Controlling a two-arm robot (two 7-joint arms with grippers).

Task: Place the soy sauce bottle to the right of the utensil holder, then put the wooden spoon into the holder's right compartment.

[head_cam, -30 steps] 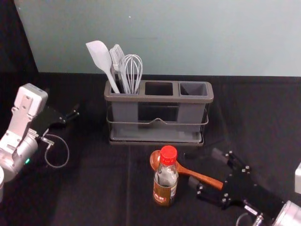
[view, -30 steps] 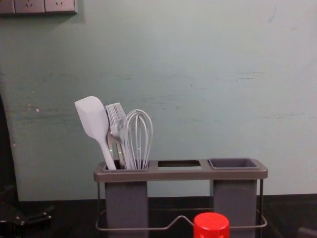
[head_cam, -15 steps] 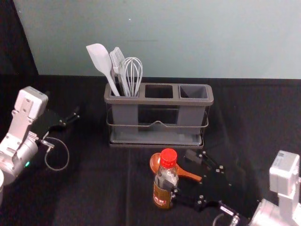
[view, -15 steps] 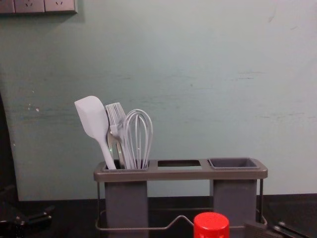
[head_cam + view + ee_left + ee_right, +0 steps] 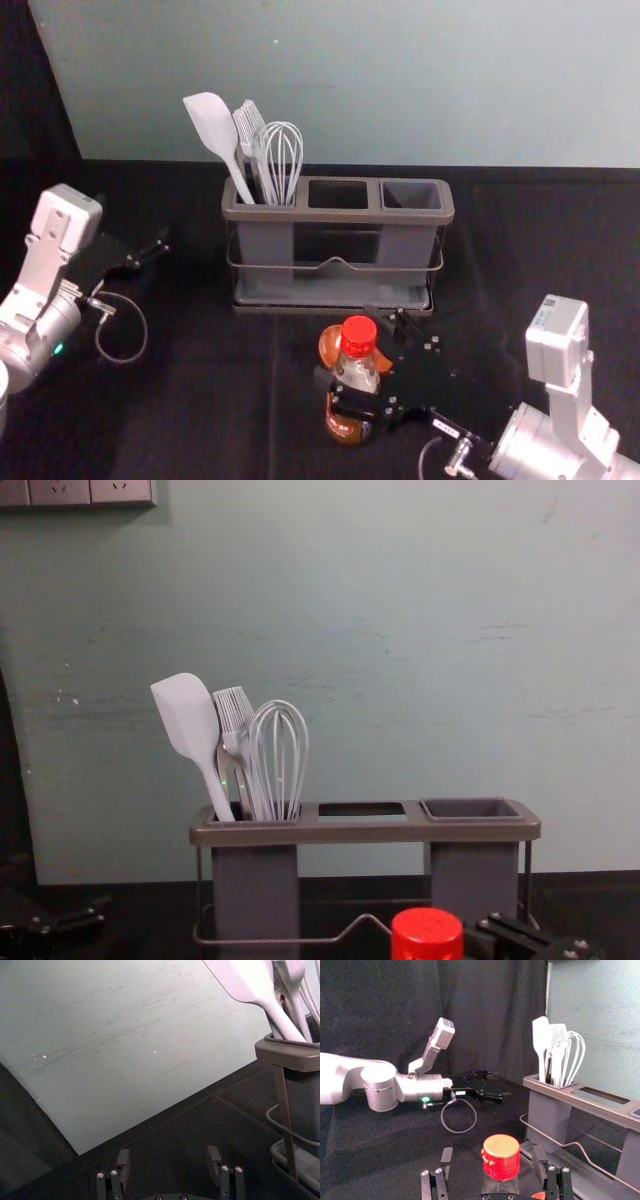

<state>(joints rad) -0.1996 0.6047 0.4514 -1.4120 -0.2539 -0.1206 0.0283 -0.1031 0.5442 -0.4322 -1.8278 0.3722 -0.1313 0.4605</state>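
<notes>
red-capped bottle (image 5: pixel 357 374) upright on counter (image 5: pixel 200 420), before holder (image 5: pixel 340 214). my right pincer (image 5: pixel 492 1154) has moved in from the right: spread, straddling bottle, so closing looks next. spoon (image 5: pixel 330 346) just behind, partly hidden. left pincer (image 5: pixel 168 1154) parked spread, left of holder.

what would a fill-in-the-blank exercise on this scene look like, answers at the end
The soy sauce bottle has a cap coloured ____.
The spatula and whisk stand in the utensil holder's ____ compartment.
The ____ gripper has its open jaws on either side of the bottle.
The spoon partly hidden by the bottle is made of ____.

Missing words: red; left; right; wood.
</notes>
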